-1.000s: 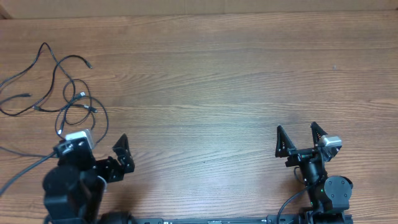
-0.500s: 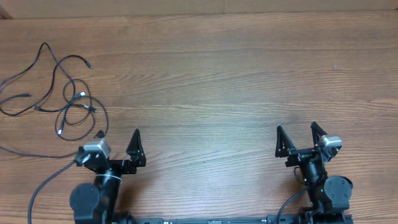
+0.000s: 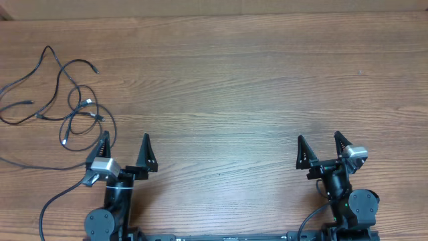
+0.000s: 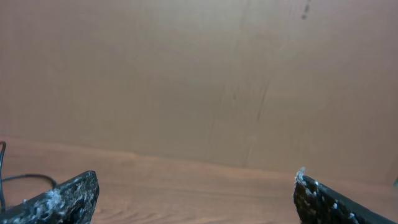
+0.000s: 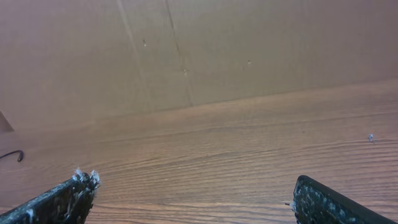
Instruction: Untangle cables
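Observation:
The cables [image 3: 70, 100] lie in a loose tangle of thin black cords with small plug ends at the far left of the wooden table [image 3: 234, 87]. My left gripper [image 3: 124, 142] is open and empty, just right of and nearer than the tangle, not touching it. A bit of cable [image 4: 25, 179] shows at the left edge of the left wrist view. My right gripper [image 3: 319, 140] is open and empty at the near right, far from the cables. A cable end [image 5: 13, 155] shows at the left edge of the right wrist view.
A brown cardboard wall [image 4: 199, 74] stands along the table's far edge. A thicker black robot wire [image 3: 53, 201] curves by the left base. Both arm bases sit at the near edge.
My left arm has swung right and turned so its open fingers point away from me. The right arm and the cables have not moved.

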Available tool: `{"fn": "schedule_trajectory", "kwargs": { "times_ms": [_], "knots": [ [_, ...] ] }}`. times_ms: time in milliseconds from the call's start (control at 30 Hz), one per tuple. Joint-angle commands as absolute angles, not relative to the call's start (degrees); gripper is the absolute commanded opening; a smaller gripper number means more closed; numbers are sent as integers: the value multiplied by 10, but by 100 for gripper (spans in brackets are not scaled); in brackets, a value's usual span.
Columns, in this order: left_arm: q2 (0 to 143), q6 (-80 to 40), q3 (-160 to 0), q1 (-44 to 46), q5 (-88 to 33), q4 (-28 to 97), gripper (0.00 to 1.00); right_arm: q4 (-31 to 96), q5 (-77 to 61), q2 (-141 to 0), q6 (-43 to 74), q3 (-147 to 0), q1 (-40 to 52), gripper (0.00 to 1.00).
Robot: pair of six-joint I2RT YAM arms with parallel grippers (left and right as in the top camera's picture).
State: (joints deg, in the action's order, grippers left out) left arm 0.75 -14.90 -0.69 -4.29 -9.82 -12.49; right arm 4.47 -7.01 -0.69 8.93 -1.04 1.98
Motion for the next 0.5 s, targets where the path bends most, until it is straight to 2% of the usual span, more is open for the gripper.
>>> {"fn": "schedule_trajectory", "kwargs": {
  "times_ms": [0, 267, 467],
  "knots": [
    [2, -126, -3, -40, -95, -116, 100, 42, -62, -2, 85, -4, 23, 100],
    [2, -118, -3, -40, -95, 25, 99, 42, -62, -2, 85, -4, 23, 100],
    [2, -118, -3, -40, -89, 36, 99, 42, -62, -2, 85, -4, 23, 100]
  ]
}}
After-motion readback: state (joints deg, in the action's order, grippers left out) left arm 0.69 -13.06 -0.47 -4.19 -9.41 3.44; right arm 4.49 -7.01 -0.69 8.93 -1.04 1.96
